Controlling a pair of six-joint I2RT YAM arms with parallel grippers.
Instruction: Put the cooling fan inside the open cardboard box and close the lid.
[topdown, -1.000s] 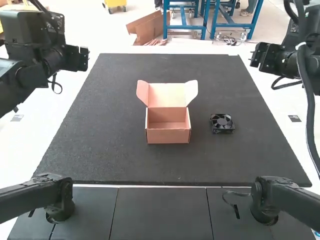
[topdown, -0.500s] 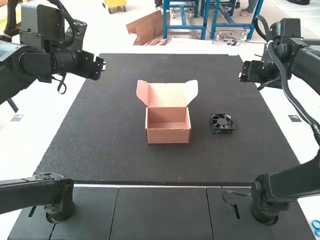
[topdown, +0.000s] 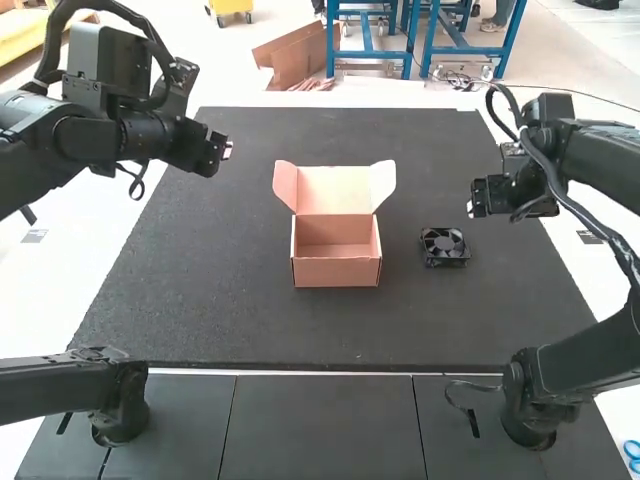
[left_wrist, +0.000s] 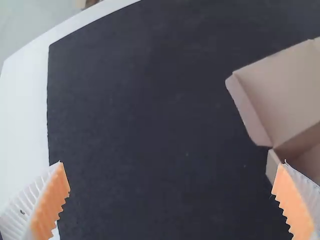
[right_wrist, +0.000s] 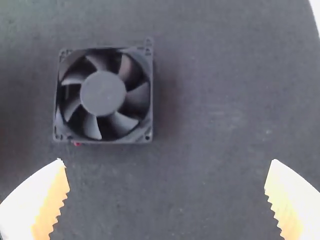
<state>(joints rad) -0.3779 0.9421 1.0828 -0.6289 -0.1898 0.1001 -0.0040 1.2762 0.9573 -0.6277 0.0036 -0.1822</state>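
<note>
Since the earlier frames both arms have swung inward over the black mat (topdown: 200, 260). The left gripper (topdown: 222, 152) has come from the mat's far left corner toward the middle and now hangs left of and beyond the cardboard box (topdown: 336, 237). The right gripper (topdown: 478, 197) has dropped nearer from the far right edge and sits just beyond and to the right of the cooling fan (topdown: 444, 246). Box and fan have not shifted.

The fan lies flat on the mat, just right of the box and apart from it. The box stands at the mat's centre, its lid upright at the far side with both side flaps spread.

The right wrist view looks straight down on the fan's blades and round hub, with the white ribbed fingers (right_wrist: 37, 200) and their orange pads spread wide. The left wrist view catches the box's left flap, its own fingers (left_wrist: 42, 202) equally wide.

Both forearms reach inward, the left wrist angled toward the box, the right pointing downward.
</note>
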